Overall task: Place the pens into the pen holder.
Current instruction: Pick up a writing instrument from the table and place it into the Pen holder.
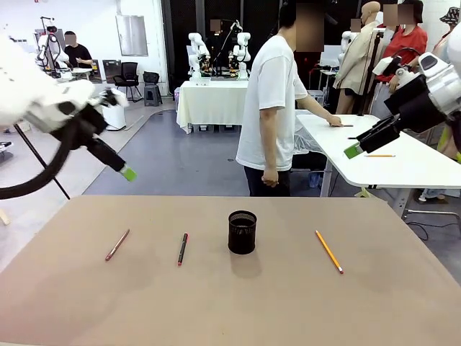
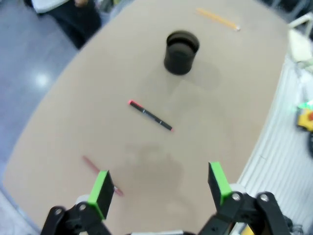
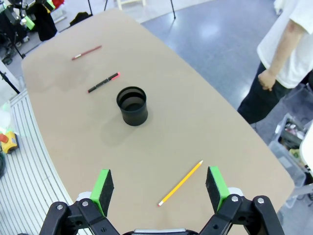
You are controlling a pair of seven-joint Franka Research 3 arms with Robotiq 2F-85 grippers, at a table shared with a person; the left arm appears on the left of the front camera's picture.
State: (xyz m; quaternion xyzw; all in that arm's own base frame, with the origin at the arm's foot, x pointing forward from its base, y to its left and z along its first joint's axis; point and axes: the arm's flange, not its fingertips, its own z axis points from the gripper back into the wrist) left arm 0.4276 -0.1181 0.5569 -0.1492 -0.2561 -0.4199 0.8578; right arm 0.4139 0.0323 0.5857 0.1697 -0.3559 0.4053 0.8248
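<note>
on the surface (image 1: 288,310), with the yellow pen (image 1: 328,251) right of the pen holder (image 1: 242,232), dark pen (image 1: 183,249) and pink pen (image 1: 117,245) left of it, you should lower the wide, empty right tool (image 3: 159,183) astride the yellow pen's middle; left tool (image 2: 160,183) hangs wide too.

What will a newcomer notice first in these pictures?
The black pen holder stands at the table's middle. Three pens lie flat beside it: the brownish-pink pen and the dark pen to its left, the yellow pen to its right. The left tool and the right tool hang open above the table.
</note>
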